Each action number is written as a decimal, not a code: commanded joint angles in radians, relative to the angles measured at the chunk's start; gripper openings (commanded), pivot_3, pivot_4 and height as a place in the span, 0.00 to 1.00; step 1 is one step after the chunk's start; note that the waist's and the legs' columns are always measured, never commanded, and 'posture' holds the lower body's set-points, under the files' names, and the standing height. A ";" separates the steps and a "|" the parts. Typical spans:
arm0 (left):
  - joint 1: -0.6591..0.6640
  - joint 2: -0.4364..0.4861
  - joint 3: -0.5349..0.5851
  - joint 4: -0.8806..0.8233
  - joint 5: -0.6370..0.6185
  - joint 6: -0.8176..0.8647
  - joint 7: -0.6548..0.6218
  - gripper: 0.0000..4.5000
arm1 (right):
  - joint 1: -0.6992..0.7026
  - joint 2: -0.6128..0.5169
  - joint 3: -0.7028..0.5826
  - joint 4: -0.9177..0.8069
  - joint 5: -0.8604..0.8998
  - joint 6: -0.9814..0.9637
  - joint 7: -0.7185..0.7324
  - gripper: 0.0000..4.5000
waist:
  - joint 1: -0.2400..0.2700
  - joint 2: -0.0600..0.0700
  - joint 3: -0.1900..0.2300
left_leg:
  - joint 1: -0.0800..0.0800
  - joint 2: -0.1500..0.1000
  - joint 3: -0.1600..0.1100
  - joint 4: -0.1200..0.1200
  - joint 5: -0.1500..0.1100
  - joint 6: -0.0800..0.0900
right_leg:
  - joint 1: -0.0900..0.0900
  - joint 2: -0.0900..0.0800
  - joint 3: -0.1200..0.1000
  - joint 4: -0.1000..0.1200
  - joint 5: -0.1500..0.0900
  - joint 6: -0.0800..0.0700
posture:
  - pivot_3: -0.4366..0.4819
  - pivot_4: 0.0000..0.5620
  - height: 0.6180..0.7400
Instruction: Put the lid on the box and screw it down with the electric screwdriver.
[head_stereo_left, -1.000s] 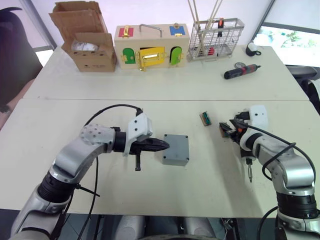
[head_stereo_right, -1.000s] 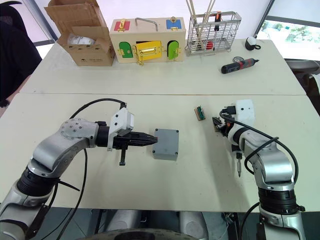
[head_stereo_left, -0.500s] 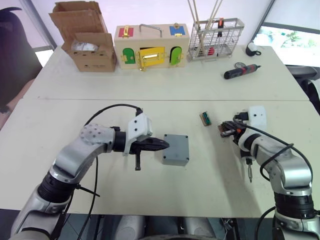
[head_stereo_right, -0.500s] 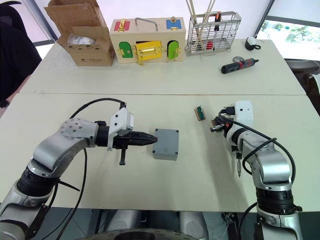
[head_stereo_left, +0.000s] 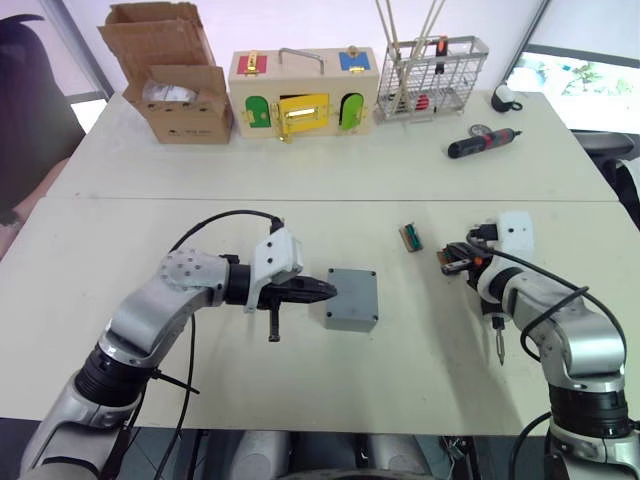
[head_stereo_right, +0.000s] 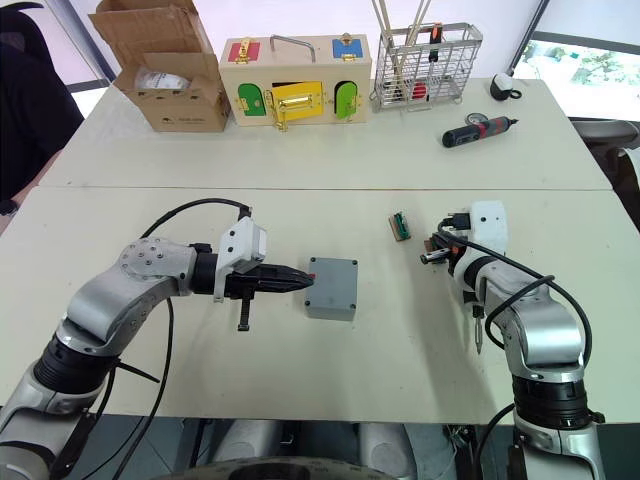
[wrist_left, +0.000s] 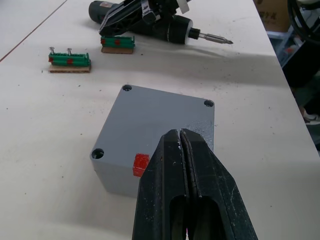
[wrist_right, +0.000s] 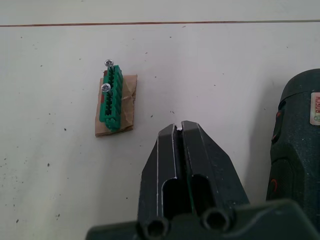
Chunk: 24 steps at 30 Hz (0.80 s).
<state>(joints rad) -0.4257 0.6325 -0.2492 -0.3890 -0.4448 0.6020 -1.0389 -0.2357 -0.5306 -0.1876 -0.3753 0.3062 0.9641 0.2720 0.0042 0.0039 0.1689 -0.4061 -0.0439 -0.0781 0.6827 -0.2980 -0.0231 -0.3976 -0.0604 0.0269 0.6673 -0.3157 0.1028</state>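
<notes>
The left hand (head_stereo_left: 326, 291) was closed, its two black fingers pressed together with nothing between them, the tips just at the left side of the small square grey plastic box (head_stereo_left: 351, 298). The box sat on the white desk (head_stereo_left: 300, 390) near the middle, with the flat grey lid (wrist_left: 165, 119) already resting on top, its corner screw holes showing, and a small red mark (wrist_left: 141, 164) on the side facing the left hand. A black cable looped from the left wrist over the forearm.

The right hand (wrist_right: 180, 131) was also closed and empty, its fingers meeting at the tips, lying low over the desk at the right. Just beside it, on its right side, lay the thick dark green-black electric screwdriver (wrist_right: 296, 150), with its short metal bit (head_stereo_left: 499, 350) pointing toward the near edge of the desk. To the left of the right hand sat a small green terminal block (wrist_right: 111, 98) on a scrap of brown cardboard, with two screws standing at its end; a second one like it lay close to the right hand's fingers.

On the far desk stood an open cardboard carton (head_stereo_left: 175, 80), a wooden box with coloured doors (head_stereo_left: 302, 92), a wire basket (head_stereo_left: 432, 75) and a smaller black-and-red screwdriver (head_stereo_left: 484, 143).
</notes>
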 joint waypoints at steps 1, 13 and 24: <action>-0.009 0.009 0.018 0.003 0.000 -0.020 -0.009 0.00 | -0.036 -0.011 -0.047 -0.071 0.016 0.012 -0.003 0.01 | 0.000 0.000 0.000 | 0.000 0.000 0.000 0.000 0.000 0.000 | 0.000 0.000 0.000 0.000 0.000 0.000 | 0.48 0.27 1.00; -0.048 0.039 0.085 0.022 -0.066 0.017 -0.052 0.00 | -0.078 -0.106 -0.058 -0.296 0.252 0.062 0.236 0.01 | -0.001 0.000 0.000 | -0.001 0.000 0.000 0.000 -0.001 0.002 | -0.001 0.000 0.000 0.000 0.000 0.000 | 0.48 0.27 1.00; -0.050 0.136 0.098 0.015 -0.068 0.010 -0.143 0.00 | -0.054 -0.141 0.085 -0.371 0.374 0.067 0.311 0.01 | 0.001 0.000 0.000 | 0.000 0.000 -0.001 0.000 -0.003 0.005 | 0.000 0.000 -0.001 0.000 0.000 0.000 | 0.48 0.27 1.00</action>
<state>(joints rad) -0.4738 0.7620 -0.1794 -0.3541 -0.4934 0.6196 -1.1771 -0.2901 -0.6600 -0.0987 -0.7264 0.6812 1.0589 0.5842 0.0056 0.0039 0.1690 -0.4065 -0.0436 -0.0788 0.6829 -0.3010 -0.0178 -0.3976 -0.0608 0.0263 0.6667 -0.3157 0.1028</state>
